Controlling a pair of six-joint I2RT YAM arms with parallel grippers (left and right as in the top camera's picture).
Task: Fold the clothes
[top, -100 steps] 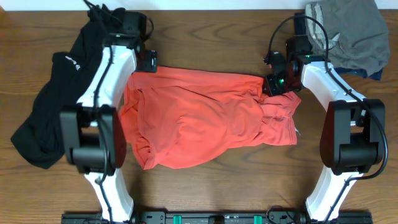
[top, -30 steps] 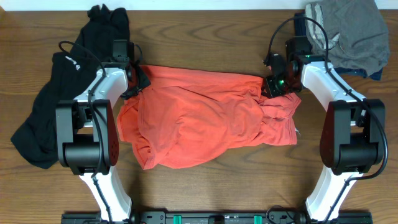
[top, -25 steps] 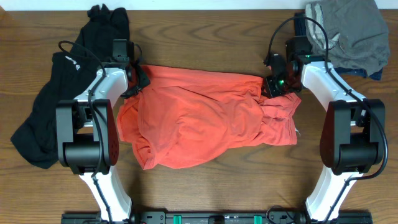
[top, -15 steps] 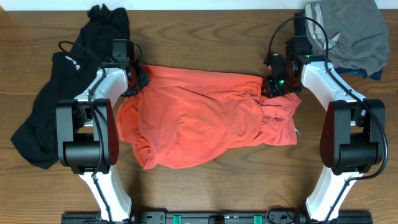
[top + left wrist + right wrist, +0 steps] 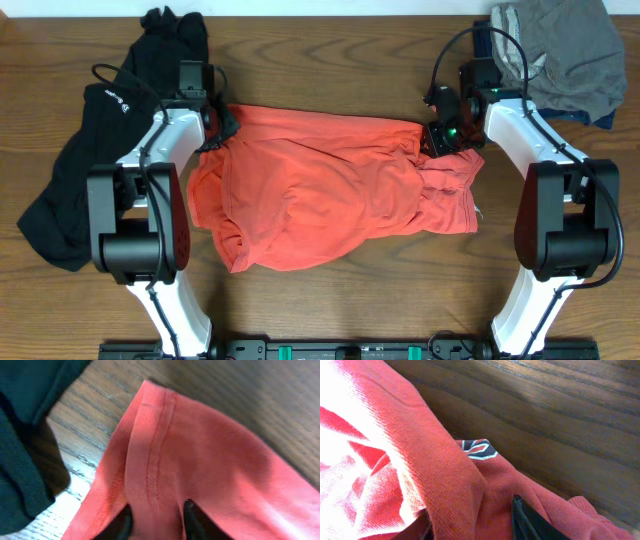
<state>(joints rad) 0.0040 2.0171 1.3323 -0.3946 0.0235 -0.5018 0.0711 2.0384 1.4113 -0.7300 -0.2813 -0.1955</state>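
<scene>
Your main risk is an uneven hold. The left gripper (image 5: 222, 128) is closing on a thin ridge of the shirt (image 5: 330, 195), right at the stitched hem (image 5: 152, 460). With so little cloth between the fingers (image 5: 192, 516), a sharp pull could let it slip out. That corner would then drop and spoil the fold.

The black garment (image 5: 80, 180) lies just beside that corner, so a low sweep could snag it and drag it along.

At the far corner, the right gripper (image 5: 437, 138) is buried in bunched cloth near the small label (image 5: 479, 449). Both fingers show in the wrist view, but you cannot tell whether it is closed on the cloth. If it holds nothing, lifting both sides would skew the shirt. Watch the grey garment (image 5: 565, 50) behind that arm too.

The shirt itself lies spread across the middle of the table (image 5: 330, 60), between the two arms. It is orange-red, soft and thin. It is wrinkled across the body, crumpled at the right end, and curled under along its lower left edge. It looks likely to sag and crease, so it probably needs smoothing before any fold comes out neat.
</scene>
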